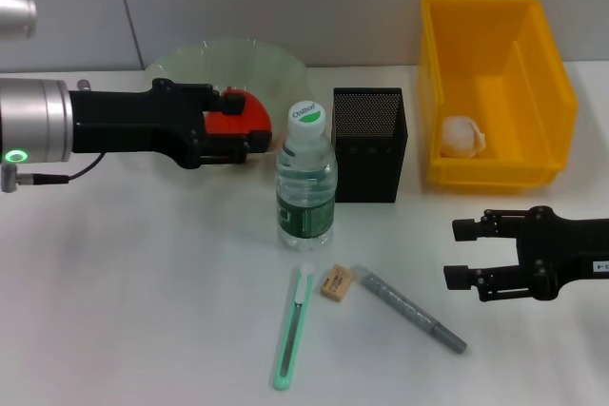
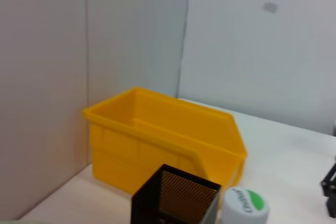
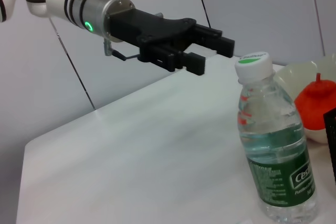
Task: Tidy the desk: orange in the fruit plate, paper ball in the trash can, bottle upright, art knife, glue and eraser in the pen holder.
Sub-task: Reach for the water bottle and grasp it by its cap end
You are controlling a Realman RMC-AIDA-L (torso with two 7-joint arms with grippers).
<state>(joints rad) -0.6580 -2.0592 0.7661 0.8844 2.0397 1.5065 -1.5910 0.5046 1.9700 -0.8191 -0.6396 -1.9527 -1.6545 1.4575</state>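
Just past the left claw (image 1: pixel 259 127), its fingers apart and empty, the orange fruit (image 1: pixel 238 113) sits in the pale green plate (image 1: pixel 190 59). Beside it stands the clear upright water bottle (image 1: pixel 305 181). Bare white tabletop (image 1: pixel 143 292) lies below. Right claw (image 1: pixel 463 254) hovers spread, near the grey glue pen (image 1: pixel 411 309).

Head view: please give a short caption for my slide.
Bottle upright, orange in plate; both open grippers hover, left, right.

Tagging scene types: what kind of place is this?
Likely a lab test desk staged as an office: plain white table, bare wall panels, and a yellow bin beside a mesh pen holder.
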